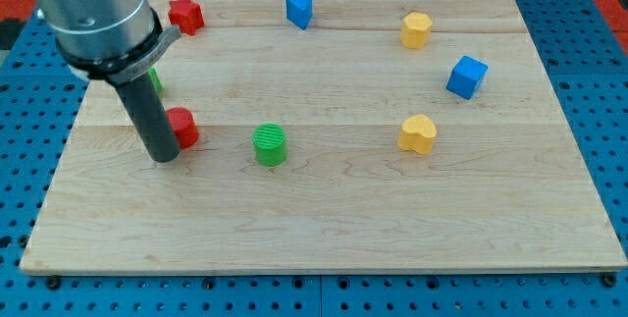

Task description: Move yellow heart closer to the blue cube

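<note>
Yellow heart (418, 133) sits low on the view's right, just below the blue cube (467, 77) and apart from it. Your rod's tip (165, 156), which has no claw to open or close, rests far left beside a red block (182, 127); you likely must cross first.

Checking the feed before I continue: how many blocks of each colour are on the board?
Red: 2, a star and a block beside my tip
Blue: 2
Yellow: 2
Green: 2, a cylinder and one mostly hidden
Total: 8
</note>
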